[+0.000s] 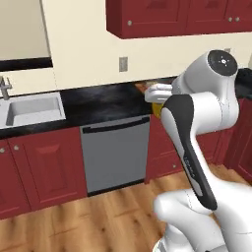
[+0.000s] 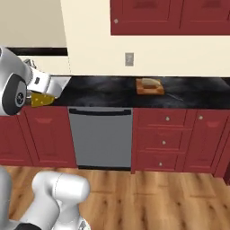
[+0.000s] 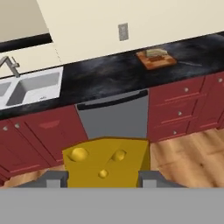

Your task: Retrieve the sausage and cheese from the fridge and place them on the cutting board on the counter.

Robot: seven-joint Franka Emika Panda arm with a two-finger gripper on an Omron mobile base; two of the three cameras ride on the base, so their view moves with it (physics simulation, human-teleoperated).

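Observation:
My gripper (image 3: pixel 103 179) is shut on the cheese (image 3: pixel 107 161), a bright yellow wedge with holes that sits between my two dark fingertips (image 3: pixel 55 177). From the right base view the cheese (image 2: pixel 40 99) hangs under my hand, in front of the counter's (image 2: pixel 103 87) left part. A sliver of the cheese (image 1: pixel 157 108) shows beside the arm in the left base view. The reddish-brown cutting board (image 2: pixel 150 87) lies on the black counter (image 3: pixel 105 74) further right, with a pale tan loaf (image 3: pixel 156 52) on it. The sausage and the fridge are out of view.
A grey dishwasher (image 2: pixel 101 134) stands under the counter between dark red cabinets and drawers (image 2: pixel 164 141). A white sink (image 3: pixel 35 87) with a faucet (image 3: pixel 11 65) is set in at the left. Upper cabinets (image 2: pixel 170 15) hang above the wall outlet (image 2: pixel 129 58). Wooden floor lies below.

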